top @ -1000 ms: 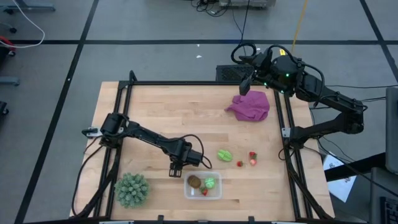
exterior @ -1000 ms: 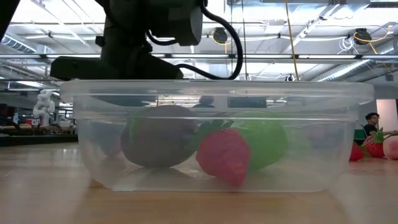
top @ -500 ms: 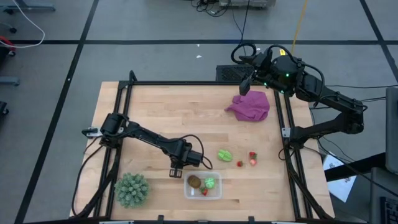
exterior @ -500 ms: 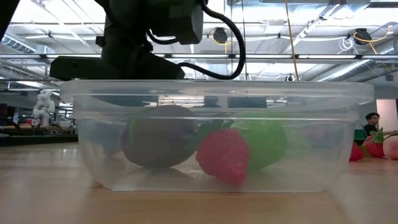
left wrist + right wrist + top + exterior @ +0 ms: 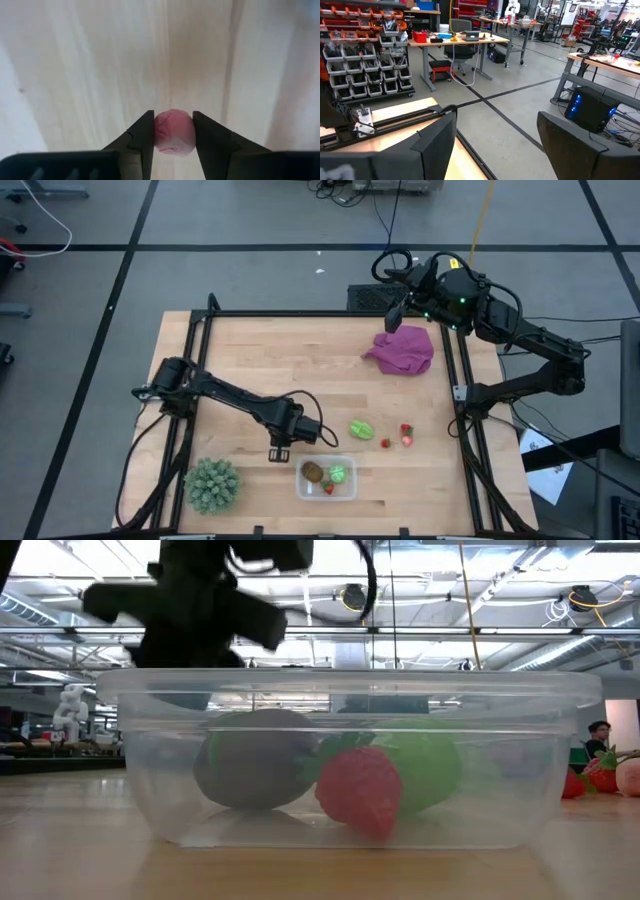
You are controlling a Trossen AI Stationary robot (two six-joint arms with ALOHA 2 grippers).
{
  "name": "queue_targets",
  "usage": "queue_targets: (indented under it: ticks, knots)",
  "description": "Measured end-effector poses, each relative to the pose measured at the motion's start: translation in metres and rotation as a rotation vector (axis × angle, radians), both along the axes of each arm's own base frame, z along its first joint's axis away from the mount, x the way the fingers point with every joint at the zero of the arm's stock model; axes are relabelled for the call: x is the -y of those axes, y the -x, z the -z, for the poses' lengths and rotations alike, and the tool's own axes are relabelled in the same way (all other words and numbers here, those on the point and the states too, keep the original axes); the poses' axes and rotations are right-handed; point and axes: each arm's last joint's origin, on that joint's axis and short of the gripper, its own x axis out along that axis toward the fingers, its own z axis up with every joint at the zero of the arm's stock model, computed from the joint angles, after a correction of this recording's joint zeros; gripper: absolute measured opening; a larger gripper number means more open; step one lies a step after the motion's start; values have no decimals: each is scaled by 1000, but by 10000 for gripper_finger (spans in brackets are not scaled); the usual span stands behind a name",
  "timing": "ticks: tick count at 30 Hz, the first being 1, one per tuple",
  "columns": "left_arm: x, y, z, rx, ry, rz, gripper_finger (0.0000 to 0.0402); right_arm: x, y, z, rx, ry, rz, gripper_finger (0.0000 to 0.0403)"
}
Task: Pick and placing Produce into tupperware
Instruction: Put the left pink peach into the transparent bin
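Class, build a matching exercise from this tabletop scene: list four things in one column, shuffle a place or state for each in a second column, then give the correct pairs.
Column A
1. left gripper
2. purple cloth
3. kiwi-like piece
4. spiky green plant

Column B
a. lies inside the tupperware
b. lies by the right gripper at the table's far side
c. shut on a small red piece
d. stands left of the tupperware

Pairs: 1-c, 2-b, 3-a, 4-d

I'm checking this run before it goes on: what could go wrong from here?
The left gripper is shut on a small red piece, pinched only at its sides, so it might slip out on the way. The tupperware already holds three pieces, so a drop near its rim might bounce out. The right gripper waits open past the table's far corner.
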Motion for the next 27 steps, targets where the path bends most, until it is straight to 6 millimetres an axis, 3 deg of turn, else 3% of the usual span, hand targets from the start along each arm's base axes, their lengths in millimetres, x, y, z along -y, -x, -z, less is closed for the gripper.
queue_targets:
  ticks: [5, 13, 20, 27]
  knots:
    - [4, 9, -36, 138, 34, -52, 118, 0, 0, -5, 39, 34, -1, 267]
    - [41, 4, -60, 359, 172, 22, 118, 8, 2, -10, 85, 55, 32, 267]
    - [68, -24, -62, 411, 215, 117, 117, 14, 4, -10, 106, 27, 62, 267]
    - [89, -56, -42, 344, 264, 218, 117, 13, 4, -9, 98, 12, 61, 267]
